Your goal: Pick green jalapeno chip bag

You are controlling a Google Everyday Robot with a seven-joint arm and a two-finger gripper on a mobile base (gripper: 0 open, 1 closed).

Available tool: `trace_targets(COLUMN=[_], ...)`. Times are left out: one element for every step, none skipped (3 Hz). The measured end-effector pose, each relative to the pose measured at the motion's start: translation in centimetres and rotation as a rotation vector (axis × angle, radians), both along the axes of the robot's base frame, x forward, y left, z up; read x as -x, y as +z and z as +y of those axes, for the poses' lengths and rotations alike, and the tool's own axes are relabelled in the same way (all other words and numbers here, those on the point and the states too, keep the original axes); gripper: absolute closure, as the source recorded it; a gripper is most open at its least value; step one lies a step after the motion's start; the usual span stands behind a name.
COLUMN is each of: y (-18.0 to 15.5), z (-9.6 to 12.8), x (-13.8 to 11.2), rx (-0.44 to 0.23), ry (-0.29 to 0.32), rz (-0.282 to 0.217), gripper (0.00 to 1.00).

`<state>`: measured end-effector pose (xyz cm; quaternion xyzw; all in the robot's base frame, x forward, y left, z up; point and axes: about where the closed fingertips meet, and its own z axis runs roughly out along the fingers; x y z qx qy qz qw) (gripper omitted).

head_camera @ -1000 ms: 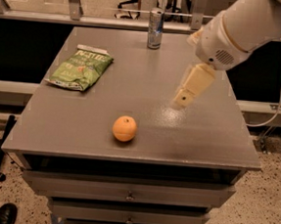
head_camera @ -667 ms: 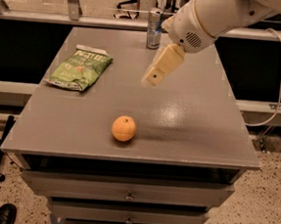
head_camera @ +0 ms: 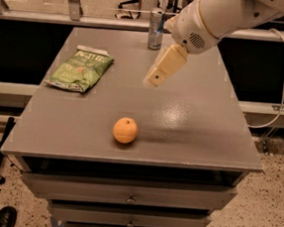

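The green jalapeno chip bag (head_camera: 81, 69) lies flat on the far left of the grey table (head_camera: 195, 125), light green with white lettering and white sealed ends. My gripper (head_camera: 154, 79) hangs in the air above the middle of the table, pointing down and to the left, well to the right of the bag and holding nothing. It is apart from the bag and does not touch the table.
An orange fruit (head_camera: 125, 130) sits near the table's front edge, below the gripper. A silver drink can (head_camera: 156, 28) stands at the back edge, close behind the arm. Drawers run under the tabletop. A cable hangs at the right.
The arm and gripper have swung left across the table, from its right side to above its middle, closer to the chip bag. The bag, orange and can have not moved.
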<state>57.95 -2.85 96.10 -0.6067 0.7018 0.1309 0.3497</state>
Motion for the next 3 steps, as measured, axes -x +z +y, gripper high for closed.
trace_targets(y=[-2.4,-3.1,-3.1], z=[3.3,8.9,14.5], x=[0.0,-3.4,-7.4], rx=[-0.096,-0.227,-0.355], ry=[0.013,0.004,-0.016], rz=[0.038,0.003,-0.025], gripper=[0.00,0.00,0.00])
